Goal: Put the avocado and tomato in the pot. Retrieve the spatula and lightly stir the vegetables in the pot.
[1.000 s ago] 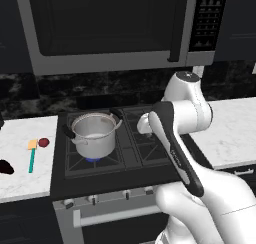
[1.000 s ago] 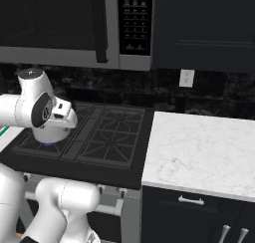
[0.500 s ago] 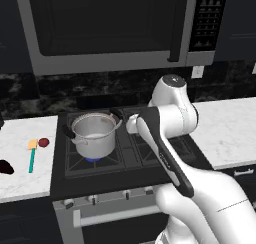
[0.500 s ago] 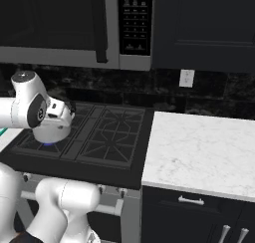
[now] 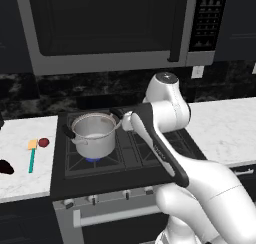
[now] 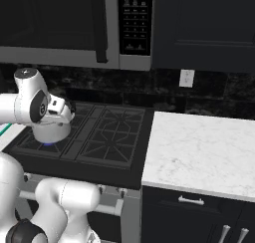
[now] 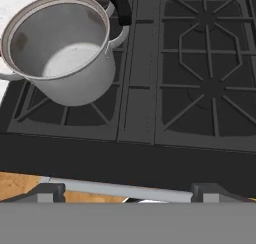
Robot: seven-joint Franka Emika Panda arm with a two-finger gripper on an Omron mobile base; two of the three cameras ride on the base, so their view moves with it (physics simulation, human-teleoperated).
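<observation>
Open from above over the pot on the stove's left burner, with bare grates to its right and microwave overhead.

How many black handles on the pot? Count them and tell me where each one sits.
2. On the pot: one handle toward the back right, the other handle on the left side. None appears hidden.

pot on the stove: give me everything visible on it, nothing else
The pot is a shiny steel saucepot with straight sides, a rolled rim and a pale interior that looks empty in the hand view. Two black side handles stick out on opposite sides. It stands upright on the grate of the front left burner of the dark stove, with a blue flame showing under its base. Nothing else touches it; no lid is on it.
</observation>
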